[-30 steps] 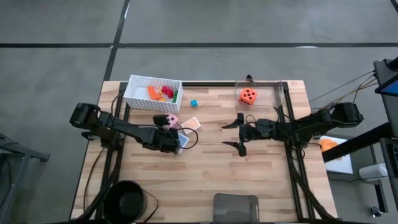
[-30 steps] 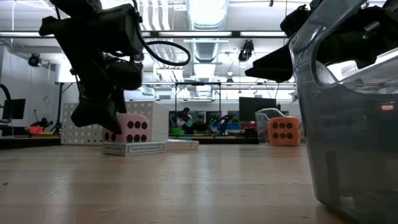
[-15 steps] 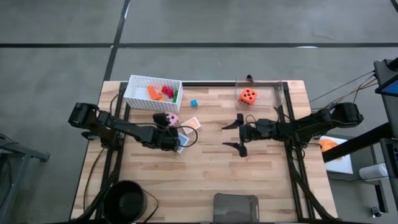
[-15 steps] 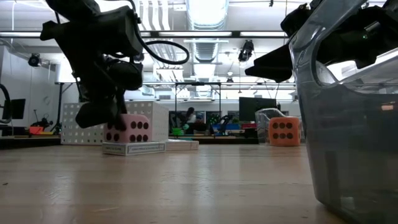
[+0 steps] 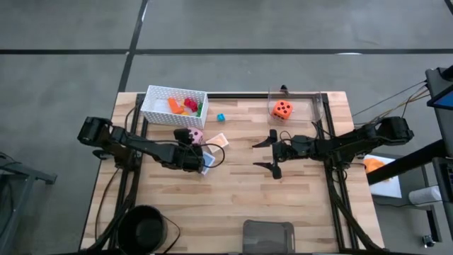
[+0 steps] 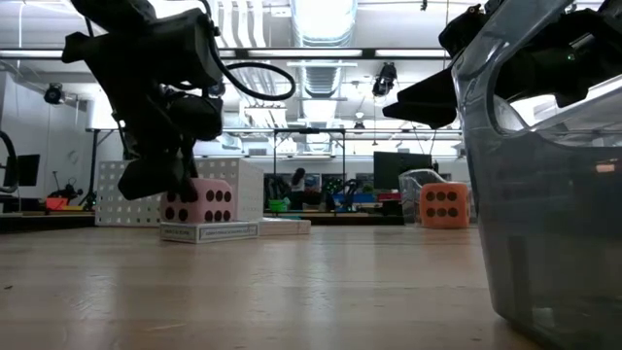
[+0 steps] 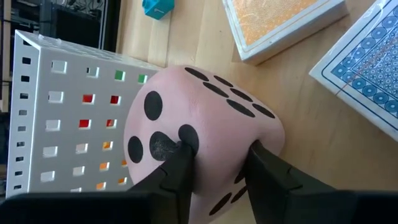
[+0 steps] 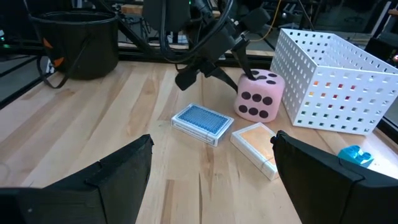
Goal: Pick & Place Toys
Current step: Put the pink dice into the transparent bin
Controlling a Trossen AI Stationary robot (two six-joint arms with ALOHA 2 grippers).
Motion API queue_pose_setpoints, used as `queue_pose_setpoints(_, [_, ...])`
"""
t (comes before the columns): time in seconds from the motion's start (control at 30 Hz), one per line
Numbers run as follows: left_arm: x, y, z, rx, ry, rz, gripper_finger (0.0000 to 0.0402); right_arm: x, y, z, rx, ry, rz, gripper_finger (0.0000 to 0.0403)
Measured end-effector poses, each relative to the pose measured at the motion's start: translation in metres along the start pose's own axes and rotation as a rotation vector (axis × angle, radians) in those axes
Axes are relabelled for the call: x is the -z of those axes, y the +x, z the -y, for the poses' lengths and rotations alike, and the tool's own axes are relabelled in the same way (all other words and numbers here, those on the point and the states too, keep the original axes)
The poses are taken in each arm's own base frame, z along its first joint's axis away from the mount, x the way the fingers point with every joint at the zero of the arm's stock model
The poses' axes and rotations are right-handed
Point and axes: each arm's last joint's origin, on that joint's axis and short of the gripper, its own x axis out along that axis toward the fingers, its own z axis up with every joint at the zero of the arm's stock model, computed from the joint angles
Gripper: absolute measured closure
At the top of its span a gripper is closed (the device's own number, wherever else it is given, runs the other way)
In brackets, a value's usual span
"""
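A pink dotted die sits on the wooden table just in front of the white perforated basket, which holds several small bricks. My left gripper is shut on this die. A blue card and a peach card lie flat beside the die, and a teal brick lies farther back. An orange die rests in the clear tray at the far right. My right gripper stands open over the table's middle right, with nothing between its fingers. My left gripper pinches the pink die between its two fingers. One finger lies on a dotted face, the other finger on the opposite side. The fingers slant down from the table's near left. The die's underside rests on the table.
A black round bucket stands at the near left edge. A grey see-through container stands at the near edge and fills the right of the low view. Bare wood lies between the cards and the near edge.
My left gripper has closed its fingers onto the pink die, staying in the same place. The die remains on the table beside the cards.
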Motion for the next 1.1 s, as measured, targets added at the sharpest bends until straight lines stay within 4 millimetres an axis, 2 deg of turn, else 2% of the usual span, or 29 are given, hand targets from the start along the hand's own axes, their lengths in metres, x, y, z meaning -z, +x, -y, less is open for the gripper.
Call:
queue_pose_setpoints(0.23, [-0.001,-0.010,-0.007,0.039,-0.058,0.027,0.0313,0.000,0.000,0.000,0.000,0.000,-0.001,0.0075])
queue_pose_setpoints(0.47, [-0.008,-0.037,-0.023,0.217,-0.177,0.143,0.0359,0.000,0.000,0.000,0.000,0.000,-0.003,0.0075])
queue_pose_setpoints(0.7, [-0.010,-0.056,-0.036,0.272,-0.258,0.265,0.0394,0.001,0.000,0.000,0.000,0.000,-0.006,0.0075])
queue_pose_setpoints(0.87, [-0.016,-0.065,-0.042,0.285,-0.284,0.376,0.0400,0.001,0.000,0.000,0.000,0.000,-0.007,0.0075])
queue_pose_setpoints(1.1, [-0.036,-0.075,-0.046,0.339,-0.294,0.599,0.0397,0.002,0.000,0.000,-0.012,-0.023,-0.007,0.0075])
